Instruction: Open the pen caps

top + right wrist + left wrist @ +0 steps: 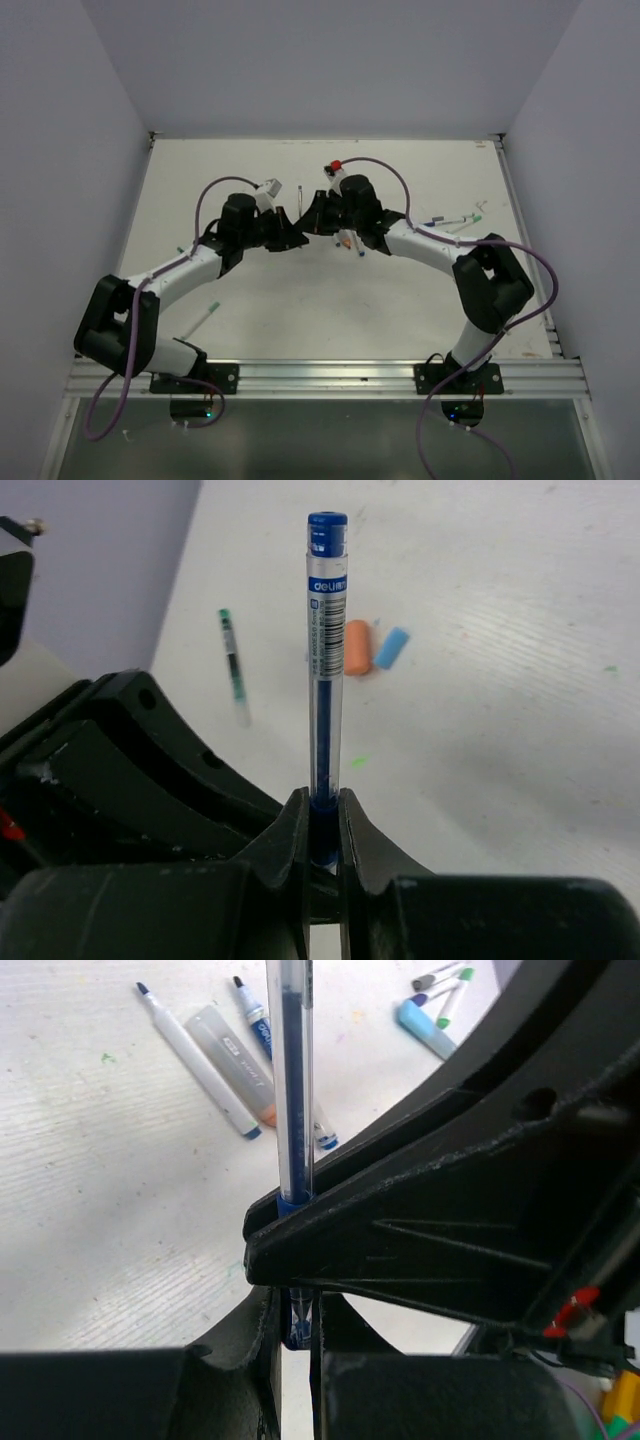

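Now, mid-table: left gripper (pixel 297 1345) and right gripper (pixel 322 830) both clamped on near end of blue pen (pixel 326 680), cap hidden in grip. Step: uncapping. Next: straight pull apart along its length.

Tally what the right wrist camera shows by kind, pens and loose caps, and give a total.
Pens: 2 (blue pen, gripped; green pen, lying flat)
Loose caps: 2 (orange cap; blue cap)
Total: 4
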### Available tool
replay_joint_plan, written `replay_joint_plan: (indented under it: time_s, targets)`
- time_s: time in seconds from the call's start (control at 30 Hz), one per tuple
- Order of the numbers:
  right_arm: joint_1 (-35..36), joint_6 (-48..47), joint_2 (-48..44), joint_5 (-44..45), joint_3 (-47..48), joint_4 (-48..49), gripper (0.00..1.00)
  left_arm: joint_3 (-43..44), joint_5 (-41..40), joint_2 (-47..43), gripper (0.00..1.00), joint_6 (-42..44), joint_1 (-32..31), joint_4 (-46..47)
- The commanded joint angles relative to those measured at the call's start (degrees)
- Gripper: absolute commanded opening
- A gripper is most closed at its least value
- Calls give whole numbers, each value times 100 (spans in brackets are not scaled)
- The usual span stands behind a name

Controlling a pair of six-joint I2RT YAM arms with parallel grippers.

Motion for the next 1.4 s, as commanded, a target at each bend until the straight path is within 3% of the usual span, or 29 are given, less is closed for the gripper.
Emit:
replay_joint_plan:
  time_s: [0.0,0.17,0.27,0.47,0.57,0.63,0.7,0.87,1.07,1.37]
  targets:
    - [185,-818,-162,2156,819,-1634,0,394,-1081,186,0,274,-298,-743]
    - [238,-818,58,3258,1348,-2496,0,579,-2252,318,0,353,-896,-1385]
    - [230,-906,234,3496,1718,-2840,0,580,-2456,292,0,388,-976,-1456]
    - [142,-968,401,3199,2201,-2946,0,474,-2263,107,0,581,-976,-1324]
    - [2,-1073,410,3189,2333,-3129,0,605,-2674,-24,0,625,-968,-1648]
    - [-139,-1143,366,3093,2263,-3296,0,737,-3394,-77,0,651,-959,-2138]
    - [-455,-1249,252,2865,2001,-3384,0,947,-3947,-78,0,660,-854,-2465]
    - [-1167,-1609,-55,2442,1245,-3473,0,1116,-3924,89,0,801,119,-3055]
    - [-1317,-2014,-47,2635,822,-3815,0,1115,-4126,168,0,766,886,-3134]
    - [-1317,-1952,444,2381,786,-3658,0,1107,-4161,599,7,546,1238,-3091]
